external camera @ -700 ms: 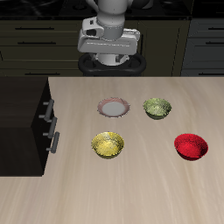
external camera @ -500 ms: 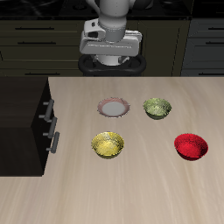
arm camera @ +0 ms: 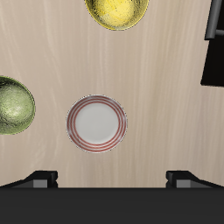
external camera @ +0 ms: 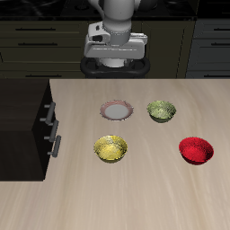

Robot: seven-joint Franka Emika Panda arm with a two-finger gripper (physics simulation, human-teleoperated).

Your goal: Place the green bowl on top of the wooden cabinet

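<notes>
The green bowl (external camera: pixel 162 110) is a small olive bowl with a speckled inside, standing on the table beside a white plate; its edge also shows in the wrist view (arm camera: pixel 10 107). The wooden cabinet (external camera: pixel 22 112) is a very dark box with a flat top and three silver-handled drawers at the table's side; part of it appears in the wrist view (arm camera: pixel 214 44). My gripper (external camera: pixel 114 56) hangs high over the table's back edge, far from the bowl. Its fingertips (arm camera: pixel 39 179) stand wide apart, open and empty (arm camera: pixel 112 179).
A white plate with a red rim (external camera: pixel 117 110) lies under and ahead of the gripper (arm camera: pixel 96 122). A yellow speckled bowl (external camera: pixel 110 148) and a red bowl (external camera: pixel 196 150) sit nearer the table's front edge. Dark cupboards line the back wall.
The gripper has shifted slightly sideways toward the green bowl's side and squared up. Nothing on the table has moved.
</notes>
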